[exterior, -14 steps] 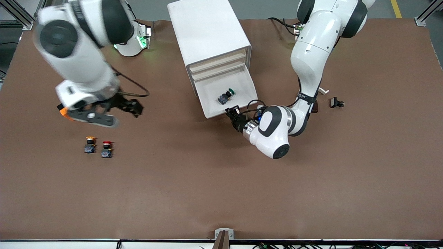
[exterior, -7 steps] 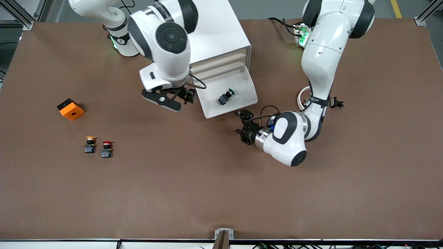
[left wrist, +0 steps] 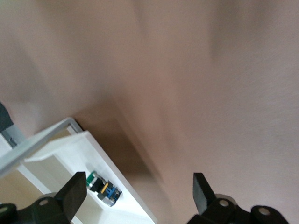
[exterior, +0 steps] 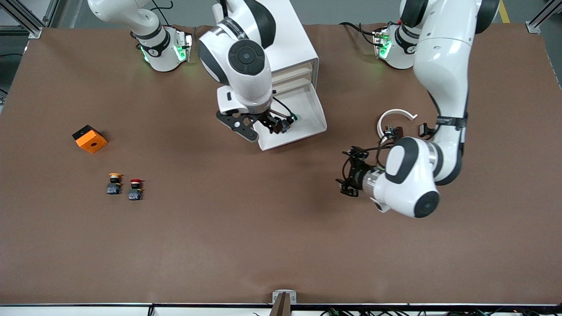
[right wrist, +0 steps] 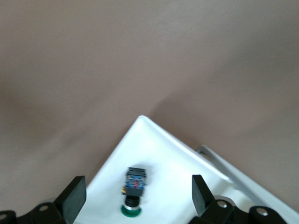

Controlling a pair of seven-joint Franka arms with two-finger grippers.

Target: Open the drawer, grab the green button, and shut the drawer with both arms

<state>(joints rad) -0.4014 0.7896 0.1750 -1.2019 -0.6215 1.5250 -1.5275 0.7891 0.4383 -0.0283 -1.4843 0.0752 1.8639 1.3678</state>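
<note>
Over open drawer (exterior: 303, 116): right claw (exterior: 279, 125) spread above button (right wrist: 134, 186).

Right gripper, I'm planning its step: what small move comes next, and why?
Probably lower the right gripper straight down and close; its open fingers straddle the green-capped push button lying untouched in the pulled-out white bottom drawer.

table (exterior: 263, 245): big, covered with a flat brown mat
floor (exterior: 333, 11): grey, past the table's top edge
yellow line (exterior: 503, 11): painted on the floor
metal bars (exterior: 22, 19): silver, at the table's top corners
</note>
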